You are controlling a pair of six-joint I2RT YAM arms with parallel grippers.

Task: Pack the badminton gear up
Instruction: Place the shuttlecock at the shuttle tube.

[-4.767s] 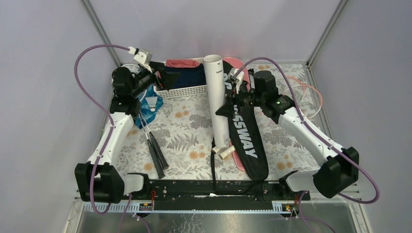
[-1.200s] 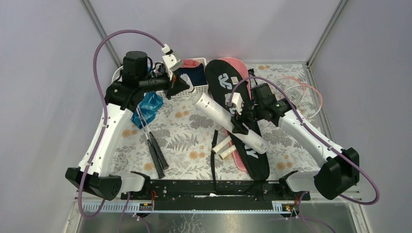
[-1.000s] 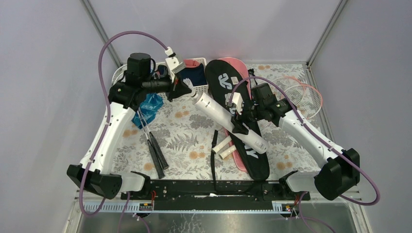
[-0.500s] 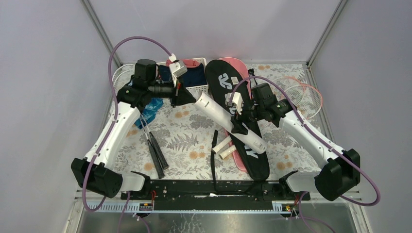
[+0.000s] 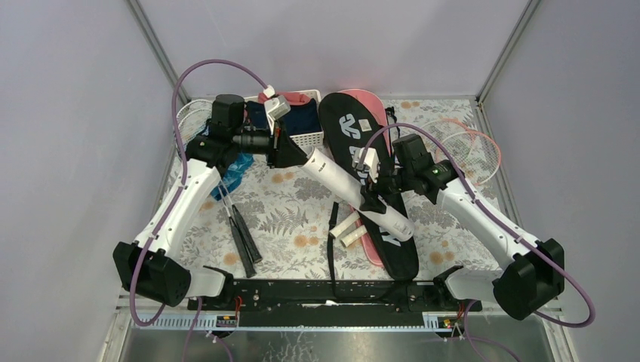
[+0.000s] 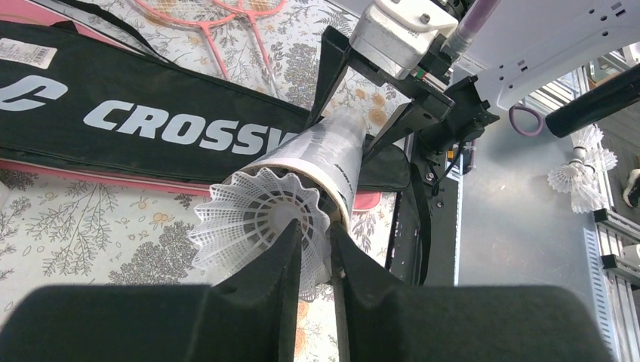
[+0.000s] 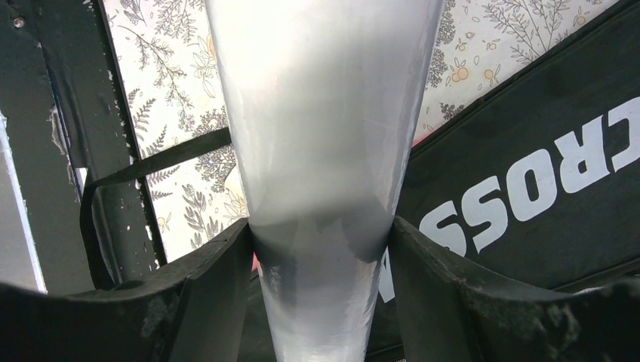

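Up by the white basket [image 5: 306, 139], the left gripper [image 6: 315, 230] meets the mouth of the one white tube [image 5: 332, 175]. Its jaws stand slightly apart at one lacy shuttlecock [image 6: 249, 219] half inside; pinching or not, I cannot tell. The right gripper [image 7: 321, 234] squeezes the tube over the black bag [image 5: 343, 124] and pink bag [image 5: 370, 253]. Cloth with a loose black strap and two short pale rolls separates it from two black-handled rackets [image 5: 243, 237].

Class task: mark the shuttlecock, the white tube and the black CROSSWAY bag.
shuttlecock [image 6: 235, 223], left wrist view, feather skirt.
white tube [image 5: 336, 179], top external view, mid-body.
black CROSSWAY bag [image 6: 166, 133], left wrist view, lettered side.
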